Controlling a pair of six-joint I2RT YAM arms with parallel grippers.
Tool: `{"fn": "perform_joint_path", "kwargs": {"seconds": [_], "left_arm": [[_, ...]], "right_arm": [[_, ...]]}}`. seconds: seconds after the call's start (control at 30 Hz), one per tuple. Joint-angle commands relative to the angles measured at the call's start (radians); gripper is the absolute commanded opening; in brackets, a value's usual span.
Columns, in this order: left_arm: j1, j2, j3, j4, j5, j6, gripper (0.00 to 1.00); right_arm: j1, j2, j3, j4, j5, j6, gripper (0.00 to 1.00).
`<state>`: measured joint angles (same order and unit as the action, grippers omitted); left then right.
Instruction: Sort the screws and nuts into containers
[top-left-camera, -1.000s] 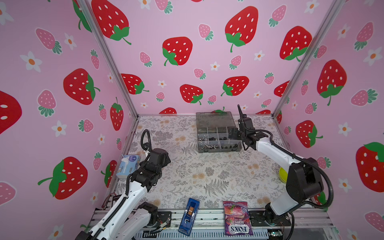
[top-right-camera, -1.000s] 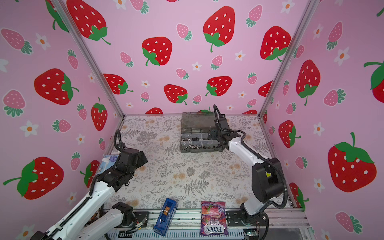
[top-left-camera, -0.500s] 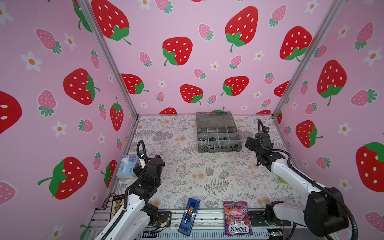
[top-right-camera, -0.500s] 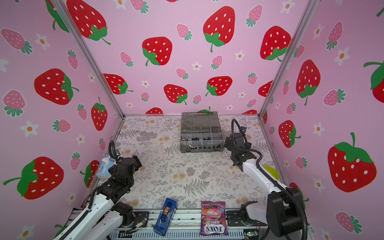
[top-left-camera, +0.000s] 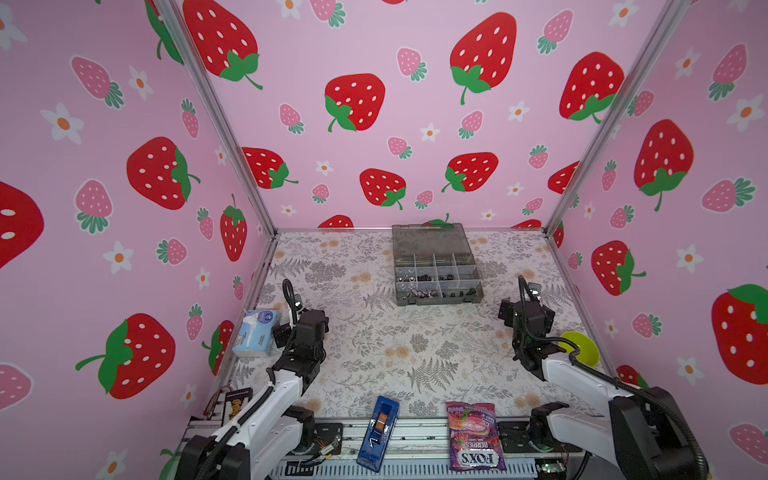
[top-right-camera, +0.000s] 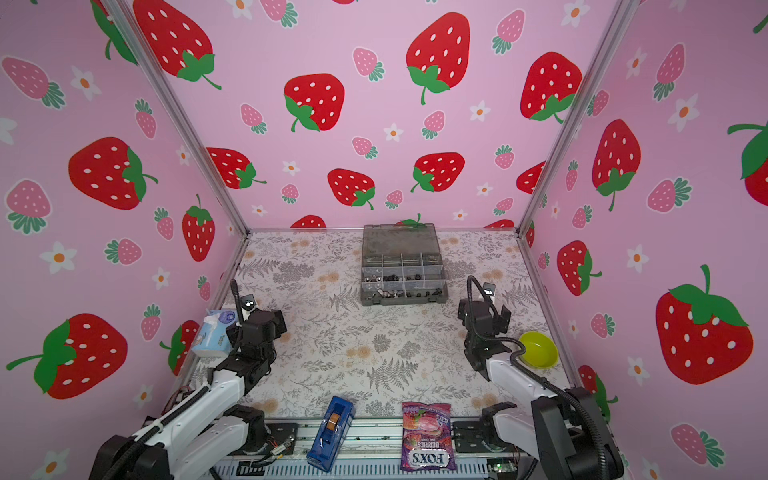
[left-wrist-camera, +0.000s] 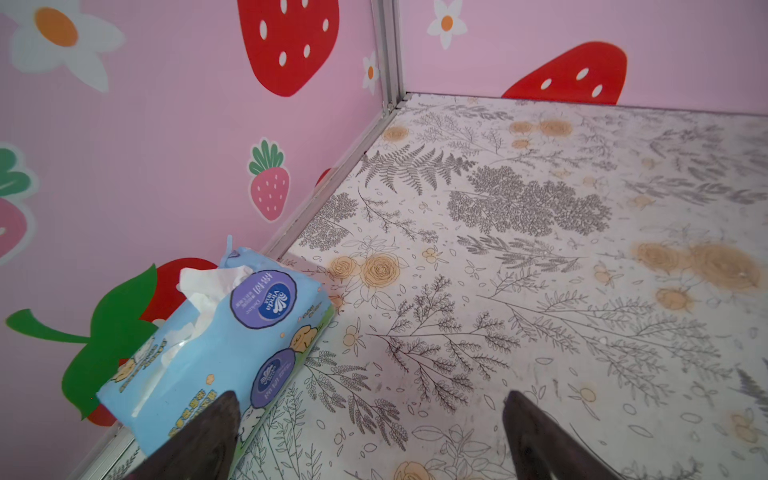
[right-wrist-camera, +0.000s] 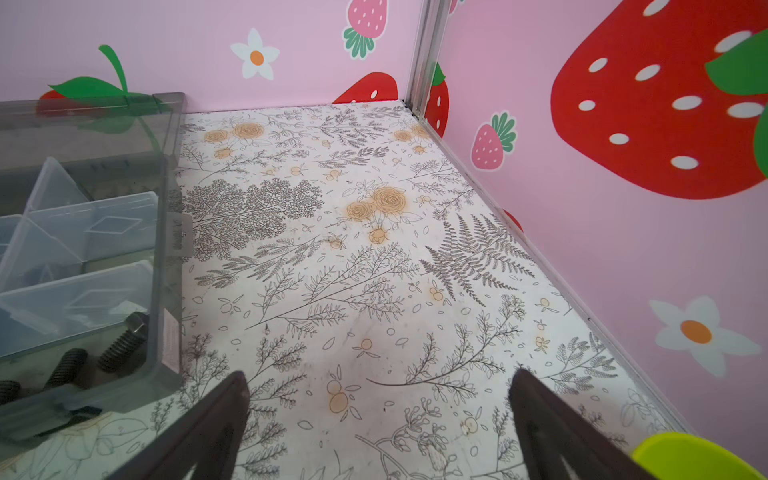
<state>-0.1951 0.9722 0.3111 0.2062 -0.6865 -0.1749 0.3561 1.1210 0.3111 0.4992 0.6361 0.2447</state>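
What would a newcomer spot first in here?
The strawberry-print walls all round. Then the grey organiser box, lid open, at the back centre, holding screws and nuts. The left gripper near the tissue pack and the right gripper near the green bowl stand open, empty.

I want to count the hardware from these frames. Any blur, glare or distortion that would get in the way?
In both top views light is even and shadows soft, but the wide lens splays the walls and the organiser box is small; in the right wrist view the screws look slightly soft near the frame edge.
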Motion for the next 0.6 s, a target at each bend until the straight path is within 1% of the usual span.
{"fn": "perform_joint_path", "kwargs": {"seconds": [0.0,0.13,0.27,0.43,0.57], "left_arm": [[0.032,0.041,-0.017,0.194,0.085,0.092,0.99],[0.069,0.072,-0.045,0.29,0.181,0.113,0.99],[0.101,0.103,-0.078,0.398,0.267,0.135,0.99],[0.136,0.166,-0.088,0.515,0.372,0.168,0.99],[0.157,0.243,-0.084,0.624,0.455,0.185,0.99]], "right_arm": [[-0.006,-0.055,-0.06,0.232,0.043,-0.111,1.0],[-0.021,-0.104,-0.127,0.282,0.053,-0.139,1.0],[-0.047,-0.154,-0.18,0.32,0.054,-0.142,1.0],[-0.09,-0.202,-0.234,0.377,0.019,-0.136,1.0],[-0.117,-0.202,-0.267,0.428,-0.015,-0.137,1.0]]}}
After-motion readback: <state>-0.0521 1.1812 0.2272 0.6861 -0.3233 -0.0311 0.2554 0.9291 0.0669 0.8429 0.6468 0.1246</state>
